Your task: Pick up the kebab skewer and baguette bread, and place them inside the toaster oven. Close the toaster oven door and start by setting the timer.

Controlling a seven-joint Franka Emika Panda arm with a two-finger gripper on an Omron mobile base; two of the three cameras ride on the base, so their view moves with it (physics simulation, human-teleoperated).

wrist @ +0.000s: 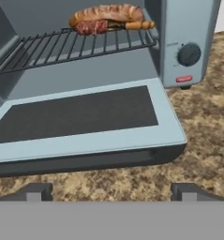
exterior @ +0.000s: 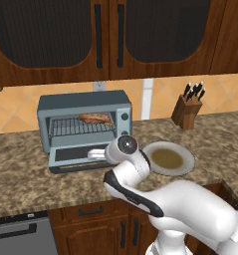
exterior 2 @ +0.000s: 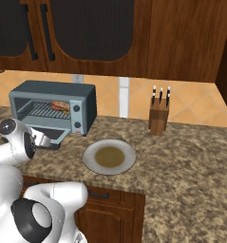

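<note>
Speckled brown granite counter [exterior: 21, 174]; dark wooden upper cabinets [exterior: 51, 40] with black handles; orange tiled backsplash [exterior 2: 195, 102]; wooden knife block [exterior 2: 158, 121]; grey plate [exterior 2: 89, 159]; lower wooden drawers [exterior: 90, 211].

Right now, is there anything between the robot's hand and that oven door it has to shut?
Nothing visible. In the hand view the open end effector faces the front edge of the lowered toaster oven door, with bare counter between. The baguette bread lies on the rack inside, behind the door.
</note>
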